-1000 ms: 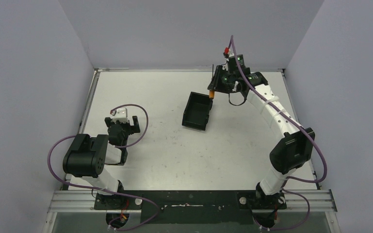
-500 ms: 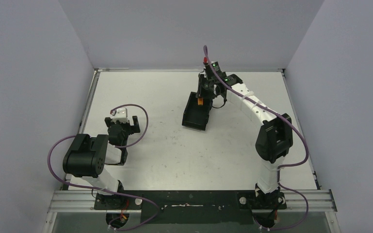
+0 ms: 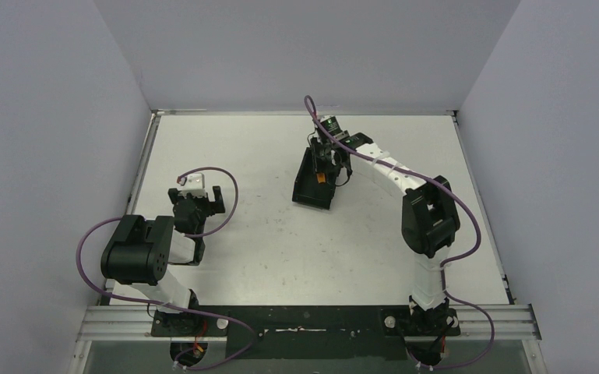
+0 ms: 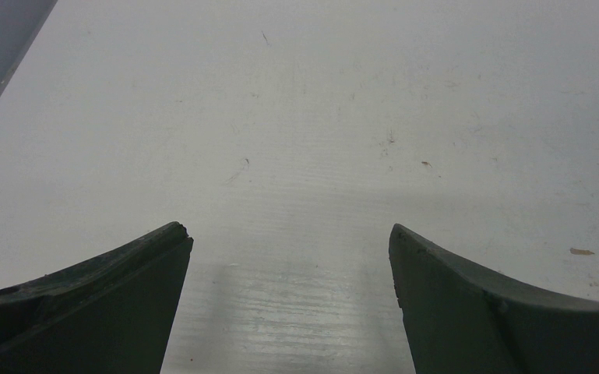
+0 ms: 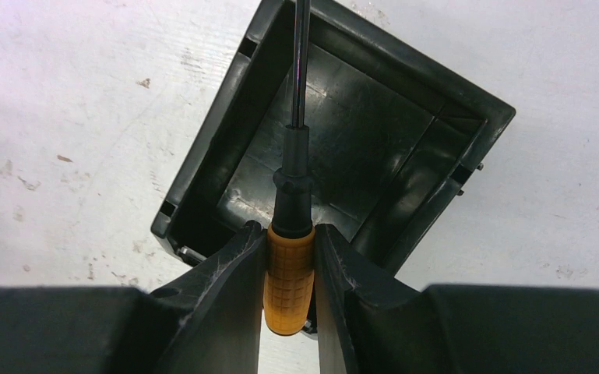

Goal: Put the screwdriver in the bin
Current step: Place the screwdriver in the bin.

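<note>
The screwdriver [image 5: 291, 187] is hanging in the air over the bin [image 5: 374, 140], with its thin dark shaft pointing toward 12 o'clock in the right wrist view and its orange handle sitting toward 6 o'clock. The right gripper [image 5: 290, 238] is squeezing that handle between both fingers [image 5: 226, 288], closed tightly on its sides. The shaft is running up across the bin's open mouth and out of the top of the frame, so I cannot tell whether the tip is lying inside the rim or past it.

Judging by its looks, the tool is going to handle as light and stiff. The handle's gridded surface is giving the pads something to bite, while the bare round shaft looks slick and too thin to pinch well, so the handle is the place to hold it. Once let go, it is likely to roll or bounce off the sloped walls.

In the top view the bin is sitting on the table [image 3: 265, 249] toward 12 o'clock. The left gripper [image 4: 288, 234] is waiting well apart at about 9 o'clock, spread wide with nothing between its fingers.
</note>
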You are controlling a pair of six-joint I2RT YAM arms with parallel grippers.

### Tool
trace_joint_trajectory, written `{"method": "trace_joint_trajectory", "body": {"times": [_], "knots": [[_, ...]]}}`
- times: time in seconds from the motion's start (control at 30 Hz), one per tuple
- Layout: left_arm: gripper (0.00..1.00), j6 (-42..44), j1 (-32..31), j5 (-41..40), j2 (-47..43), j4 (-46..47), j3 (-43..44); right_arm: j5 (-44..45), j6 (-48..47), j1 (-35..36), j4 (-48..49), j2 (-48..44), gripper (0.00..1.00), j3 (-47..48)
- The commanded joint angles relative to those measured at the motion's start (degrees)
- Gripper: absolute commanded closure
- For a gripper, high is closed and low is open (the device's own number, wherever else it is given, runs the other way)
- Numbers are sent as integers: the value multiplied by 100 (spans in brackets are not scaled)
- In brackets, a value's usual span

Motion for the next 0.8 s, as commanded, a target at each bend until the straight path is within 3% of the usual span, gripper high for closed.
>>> {"method": "trace_joint_trajectory", "body": {"times": [0.0, 0.77], "knots": [[3, 11, -5, -29, -86, 203, 37, 159, -276, 71, 437, 5, 90, -106], [3, 8, -5, -29, -92, 205, 37, 301, -244, 272, 633, -104, 84, -674]]}}
